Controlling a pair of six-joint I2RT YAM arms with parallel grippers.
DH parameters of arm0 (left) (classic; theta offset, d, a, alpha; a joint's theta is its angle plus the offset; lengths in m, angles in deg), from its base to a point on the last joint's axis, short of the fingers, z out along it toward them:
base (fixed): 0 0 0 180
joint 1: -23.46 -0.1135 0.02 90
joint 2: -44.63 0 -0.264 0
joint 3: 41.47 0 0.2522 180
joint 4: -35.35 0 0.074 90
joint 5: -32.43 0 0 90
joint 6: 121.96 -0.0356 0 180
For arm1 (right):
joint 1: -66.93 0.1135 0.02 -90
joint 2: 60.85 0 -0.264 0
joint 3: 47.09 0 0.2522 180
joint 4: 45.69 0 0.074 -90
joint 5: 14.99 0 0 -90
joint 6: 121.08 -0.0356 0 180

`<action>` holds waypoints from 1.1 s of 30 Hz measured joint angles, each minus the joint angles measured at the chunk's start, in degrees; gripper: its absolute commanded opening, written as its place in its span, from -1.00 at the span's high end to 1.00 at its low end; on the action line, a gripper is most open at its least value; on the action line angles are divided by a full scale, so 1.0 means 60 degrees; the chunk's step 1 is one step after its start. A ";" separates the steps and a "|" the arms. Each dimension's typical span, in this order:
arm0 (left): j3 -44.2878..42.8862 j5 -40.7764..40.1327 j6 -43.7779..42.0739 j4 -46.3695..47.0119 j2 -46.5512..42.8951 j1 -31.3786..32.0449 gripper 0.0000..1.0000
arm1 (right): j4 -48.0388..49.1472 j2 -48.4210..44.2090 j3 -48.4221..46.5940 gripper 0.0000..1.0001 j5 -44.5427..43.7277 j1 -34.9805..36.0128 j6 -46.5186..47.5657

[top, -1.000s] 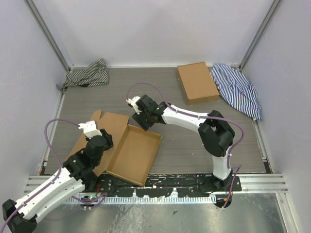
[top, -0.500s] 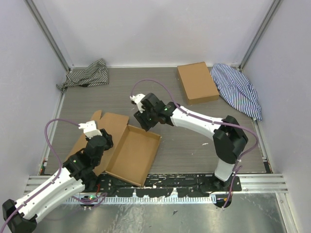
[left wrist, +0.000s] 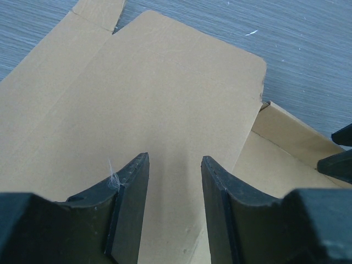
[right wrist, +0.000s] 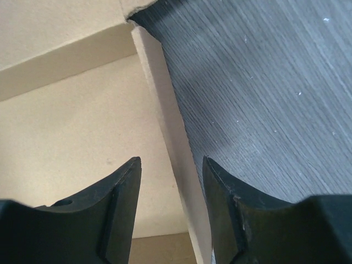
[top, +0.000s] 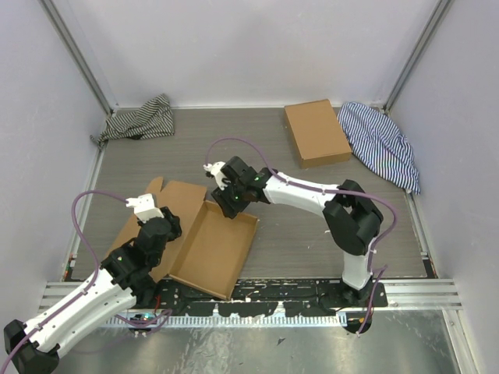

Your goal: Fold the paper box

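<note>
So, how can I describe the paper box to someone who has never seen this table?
On the grey table, look at the near left. The paper box lies open there, a shallow tray with a flat flap spread to its left; the other box, far right, is closed.

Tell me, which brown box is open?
The paper box at the front: its lid lies flat beside its tray. The smaller box at the back is shut.

Right fingers [right wrist: 118,212] straddle paper box [top: 214,249] wall; bare table [top: 300,234] beyond: open passage.
</note>
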 measured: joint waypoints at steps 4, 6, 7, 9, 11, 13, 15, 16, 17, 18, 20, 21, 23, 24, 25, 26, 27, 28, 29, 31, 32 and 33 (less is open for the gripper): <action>0.0000 0.0000 0.0000 0.0000 0.0000 0.0004 -0.02 | -0.0007 0.0375 -0.0004 0.31 -0.0153 0.0007 -0.0138; 0.0000 -0.0004 0.0000 0.0000 0.0000 0.0004 -0.08 | -0.0011 0.0503 -0.0004 0.42 -0.0397 0.0007 -0.0288; 0.0000 -0.0007 0.0004 0.0000 0.0000 0.0004 -0.09 | -0.0011 0.0546 -0.0004 0.46 -0.0565 0.0007 -0.0372; 0.0000 -0.0047 0.0011 0.0000 -0.0004 0.0004 -0.11 | -0.0011 0.0550 0.0015 0.54 -0.0954 0.0007 -0.0568; 0.0000 -0.0113 0.0015 0.0000 -0.0004 0.0000 -0.15 | 0.0018 0.0546 0.0044 0.64 -0.1264 0.0007 -0.0718; 0.0000 -0.0178 0.0018 0.0000 -0.0022 0.0004 -0.17 | 0.0102 0.0470 0.0211 0.73 -0.1596 0.0007 -0.0940; 0.0000 -0.0204 0.0044 0.0004 -0.0098 0.0000 -0.17 | 0.0135 0.0280 0.0452 0.78 -0.1945 0.0007 -0.1209; 0.0000 -0.0204 0.0076 0.0011 -0.0157 0.0000 -0.17 | 0.0127 0.0120 0.0648 0.79 -0.2229 -0.0011 -0.1472; -0.0004 -0.0208 0.0113 0.0018 -0.0197 0.0004 -0.18 | 0.0102 0.0004 0.0780 0.80 -0.2444 -0.0040 -0.1668; -0.0015 -0.0204 0.0160 0.0015 -0.0226 0.0004 -0.20 | 0.0098 -0.0157 0.0976 0.80 -0.2765 -0.0087 -0.1960; -0.0117 -0.0208 0.0266 -0.0011 -0.0226 0.0004 -0.29 | 0.0106 -0.0539 0.1461 0.80 -0.3249 -0.0197 -0.2437; -0.0226 -0.0219 0.0331 -0.0040 -0.0208 0.0000 -0.34 | 0.0102 -0.0834 0.1843 0.80 -0.3490 -0.0251 -0.2681; -0.0670 -0.0317 0.0506 -0.0215 -0.0084 0.0000 -0.41 | 0.0087 -0.1395 0.2488 0.78 -0.3730 -0.0350 -0.3027; -0.0896 -0.0386 0.0586 -0.0284 0.0018 0.0000 -0.44 | 0.0138 -0.1741 0.2871 0.75 -0.3818 -0.0372 -0.3220; -0.1268 -0.0492 0.0699 -0.0441 0.0226 -0.0004 -0.46 | 0.0142 -0.2098 0.3231 0.68 -0.3861 -0.0372 -0.3395; -0.1526 -0.0543 0.0743 -0.0492 0.0426 -0.0029 -0.49 | 0.0138 -0.2455 0.3566 0.58 -0.3887 -0.0368 -0.3559; -0.1971 -0.0550 0.0794 -0.0579 0.0820 -0.0109 -0.50 | 0.0120 -0.2794 0.3829 0.43 -0.3894 -0.0350 -0.3730; -0.2262 -0.0514 0.0794 -0.0590 0.1147 -0.0197 -0.52 | 0.0127 -0.3082 0.4014 0.24 -0.3876 -0.0346 -0.3821; -0.2616 -0.0386 0.0812 -0.0659 0.1555 -0.0357 -0.53 | 0.0117 -0.3366 0.4146 0.05 -0.3865 -0.0342 -0.3963; -0.3395 0.0164 0.0765 -0.0736 0.2616 -0.0958 -0.55 | 0.0138 -0.3945 0.4204 -0.11 -0.3792 -0.0335 -0.4167; -0.3708 0.0477 0.0743 -0.0776 0.3104 -0.1286 -0.55 | 0.0160 -0.4022 0.4204 -0.19 -0.3789 -0.0331 -0.4229; -0.4098 0.0980 0.0718 -0.0852 0.3734 -0.1730 -0.55 | 0.0175 -0.4186 0.4197 -0.30 -0.3781 -0.0331 -0.4291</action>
